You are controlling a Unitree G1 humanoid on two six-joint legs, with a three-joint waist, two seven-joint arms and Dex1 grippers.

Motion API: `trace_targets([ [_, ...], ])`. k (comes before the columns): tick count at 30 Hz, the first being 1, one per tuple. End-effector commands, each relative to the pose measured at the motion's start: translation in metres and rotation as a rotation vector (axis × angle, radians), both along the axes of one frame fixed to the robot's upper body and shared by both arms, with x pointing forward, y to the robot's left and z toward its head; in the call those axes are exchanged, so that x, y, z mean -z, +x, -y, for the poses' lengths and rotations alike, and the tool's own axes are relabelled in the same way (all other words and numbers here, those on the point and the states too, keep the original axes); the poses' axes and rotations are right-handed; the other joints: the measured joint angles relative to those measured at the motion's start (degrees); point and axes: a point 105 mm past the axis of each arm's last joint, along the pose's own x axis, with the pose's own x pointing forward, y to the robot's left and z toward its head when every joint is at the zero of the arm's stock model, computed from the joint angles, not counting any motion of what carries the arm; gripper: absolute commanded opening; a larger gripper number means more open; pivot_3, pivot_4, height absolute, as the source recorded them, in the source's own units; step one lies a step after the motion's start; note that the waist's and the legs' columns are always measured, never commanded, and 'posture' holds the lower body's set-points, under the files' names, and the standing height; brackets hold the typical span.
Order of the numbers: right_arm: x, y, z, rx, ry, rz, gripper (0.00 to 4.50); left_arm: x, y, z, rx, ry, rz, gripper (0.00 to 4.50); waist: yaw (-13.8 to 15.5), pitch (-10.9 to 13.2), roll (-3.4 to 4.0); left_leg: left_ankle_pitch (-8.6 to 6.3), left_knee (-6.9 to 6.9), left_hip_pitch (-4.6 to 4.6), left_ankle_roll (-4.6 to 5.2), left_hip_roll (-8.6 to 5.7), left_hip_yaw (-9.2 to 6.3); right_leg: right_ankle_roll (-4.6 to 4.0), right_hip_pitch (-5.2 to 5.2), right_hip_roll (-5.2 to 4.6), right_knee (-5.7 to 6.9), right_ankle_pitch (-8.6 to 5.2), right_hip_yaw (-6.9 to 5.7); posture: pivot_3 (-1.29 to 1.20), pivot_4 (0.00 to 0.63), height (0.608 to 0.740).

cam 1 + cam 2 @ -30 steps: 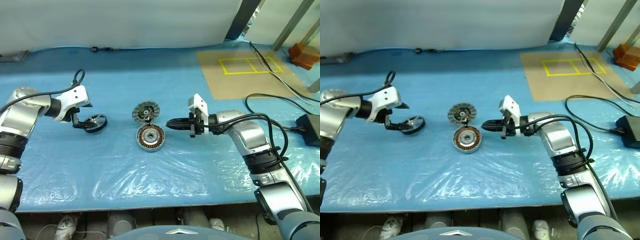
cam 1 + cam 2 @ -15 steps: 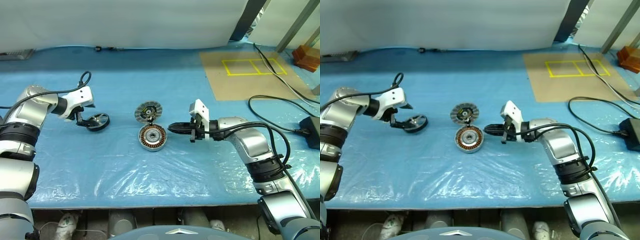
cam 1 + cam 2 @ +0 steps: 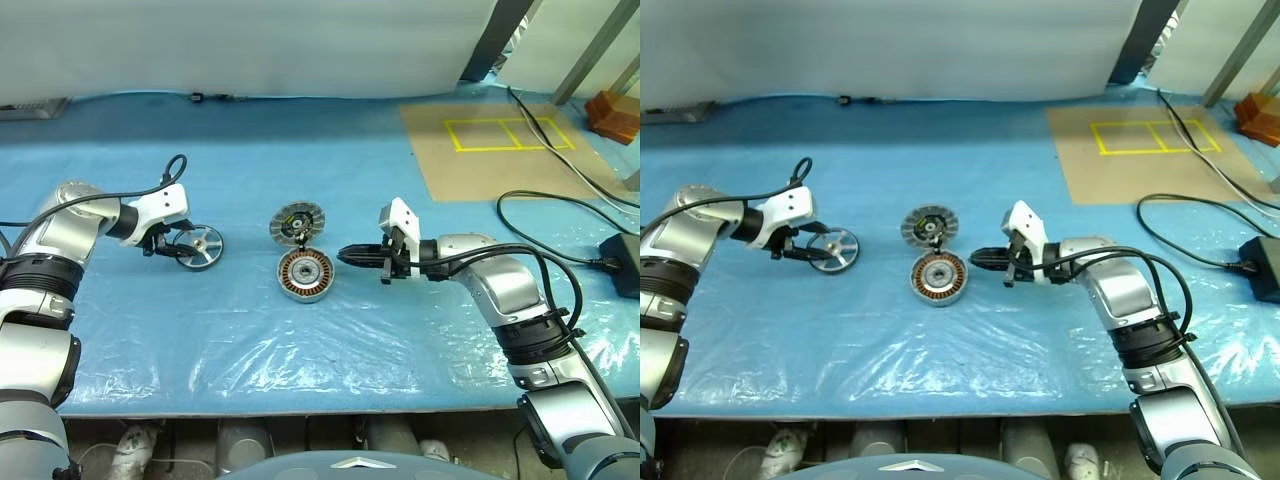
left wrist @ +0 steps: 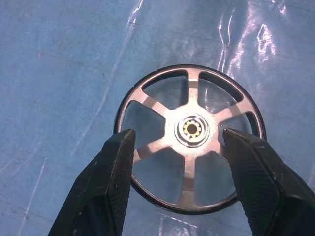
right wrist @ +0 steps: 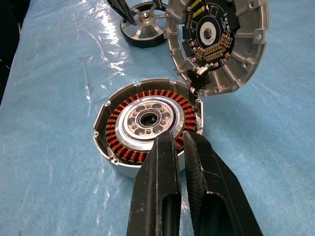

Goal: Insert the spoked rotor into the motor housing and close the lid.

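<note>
The rotor [image 4: 191,145] lies flat on the blue sheet [image 3: 300,350], well to the left of the housing [image 3: 304,274], its six spokes and brass-centred hub facing up. The left gripper [image 3: 170,241] straddles it, jaws wide: one finger [image 4: 115,169] overlaps the rim on one side, the other covers the rim opposite. Whether either pad presses the metal cannot be told; parts of the rim are hidden behind both fingers.

The housing sits open near the middle of the sheet, copper windings ringing a silver core. The lid [image 3: 297,221] stands tilted just behind the housing, hinged to it at a small dark joint, its inner face with a circuit board showing; its outer face is out of sight, and its top edge is cut off in the right wrist view.

The right gripper [image 3: 345,256] hovers just right of the housing, fingers pressed together and holding nothing, tips well above the casing's rim. The fingers are clear of the casing.

Beyond the housing to the right, a brown board [image 3: 500,145] with yellow tape and black cables [image 3: 560,190] lie on the sheet.
</note>
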Motion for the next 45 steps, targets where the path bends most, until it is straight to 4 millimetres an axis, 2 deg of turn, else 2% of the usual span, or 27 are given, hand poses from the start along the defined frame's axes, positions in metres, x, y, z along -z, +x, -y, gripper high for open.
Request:
trace_targets([
  [1, -0.006, 0.0, 0.001, -0.001, -0.008, 0.026, 0.25, -0.006, 0.002, -0.003, 0.001, 0.022, 0.035, 2.93, 0.0, 0.0, 0.0, 0.0, 0.0, 0.0, 0.0, 0.0, 0.0, 0.0, 0.0, 0.0, 0.0, 0.0, 0.0, 0.0, 0.15, 0.74],
  [11, -0.002, -0.002, 0.002, 0.01, -0.02, 0.023, 0.25, 0.004, -0.002, 0.015, 0.052, -0.005, -0.001, 2.93, 0.0, 0.0, 0.0, 0.0, -0.01, -0.03, 0.0, 0.0, 0.0, 0.0, 0.0, 0.0, -0.01, 0.0, 0.0, 0.0, 0.15, 0.74],
  [15, -0.002, -0.001, 0.002, 0.018, -0.02, 0.024, 0.25, 0.015, -0.007, 0.009, 0.07, 0.061, -0.023, 2.93, 0.0, 0.0, 0.0, 0.0, -0.01, -0.03, 0.0, 0.0, 0.0, 0.0, 0.0, 0.0, 0.0, 0.0, 0.01, 0.0, 0.15, 0.74],
  [19, 0.001, -0.001, 0.004, 0.028, -0.029, 0.026, 0.25, 0.018, -0.008, 0.005, 0.06, 0.07, -0.031, 2.93, 0.0, 0.0, 0.0, 0.0, -0.01, -0.01, -0.01, 0.0, 0.0, 0.0, 0.0, 0.0, -0.01, 0.0, 0.01, 0.0, 0.15, 0.74],
  [22, 0.001, 0.0, 0.004, 0.031, -0.028, 0.026, 0.25, 0.022, -0.015, 0.001, 0.076, 0.09, -0.061, 2.46, -0.1, 0.0, 0.01, 0.0, -0.02, -0.02, -0.01, 0.0, 0.0, 0.0, 0.01, 0.0, -0.01, 0.0, 0.01, 0.0, 0.15, 0.74],
  [24, 0.0, 0.0, 0.003, 0.031, -0.025, 0.028, 0.25, 0.024, -0.016, 0.003, 0.073, 0.079, -0.058, 1.92, -0.2, 0.0, 0.09, -0.01, -0.05, 0.0, -0.02, -0.01, 0.01, 0.0, 0.06, 0.0, -0.01, 0.0, 0.03, 0.0, 0.15, 0.74],
  [30, -0.002, 0.002, 0.003, 0.033, -0.02, 0.037, 0.25, 0.029, -0.025, 0.009, 0.068, 0.033, -0.088, 1.92, -0.2, 0.0, 0.18, -0.01, -0.04, 0.05, -0.02, -0.05, 0.02, -0.19, 0.1, -0.02, -0.01, -0.11, 0.07, 0.0, 0.15, 0.74],
  [31, -0.003, 0.003, 0.003, 0.034, -0.022, 0.039, 0.25, 0.031, -0.027, 0.01, 0.065, 0.029, -0.094, 1.56, -0.2, 0.0, 0.21, -0.01, -0.05, 0.04, -0.02, -0.04, 0.01, -0.19, 0.1, -0.02, -0.01, -0.12, 0.05, 0.0, 0.15, 0.74],
  [32, -0.003, 0.003, 0.004, 0.038, -0.021, 0.039, 0.25, 0.032, -0.028, 0.01, 0.058, 0.024, -0.094, 1.44, -0.2, 0.0, 0.25, -0.01, -0.06, 0.05, -0.02, -0.04, 0.02, -0.19, 0.1, -0.02, -0.01, -0.11, 0.06, 0.0, 0.15, 0.74],
  [37, -0.005, 0.005, 0.004, 0.037, -0.016, 0.041, 0.25, 0.039, -0.036, 0.011, 0.04, 0.005, -0.102, 1.44, -0.4, -0.1, 0.32, -0.01, -0.08, 0.07, -0.02, -0.05, 0.02, -0.19, 0.11, -0.02, -0.02, -0.12, 0.06, 0.0, 0.15, 0.74],
  [41, -0.007, 0.007, 0.007, 0.049, -0.01, 0.044, 0.25, 0.027, -0.051, 0.023, 0.007, -0.163, -0.108, 1.44, -0.6, -0.1, 0.41, -0.01, -0.11, 0.07, -0.03, -0.06, 0.02, -0.2, 0.11, -0.02, -0.04, -0.12, 0.07, 0.0, 0.15, 0.74],
  [45, -0.01, 0.008, 0.01, 0.059, 0.009, 0.035, 0.25, 0.021, -0.069, 0.028, -0.028, -0.237, -0.093, 1.44, -0.7, -0.1, 0.42, -0.01, -0.18, 0.04, -0.03, -0.05, 0.02, -0.21, 0.08, -0.02, -0.1, -0.13, 0.05, 0.0, 0.15, 0.74],
])
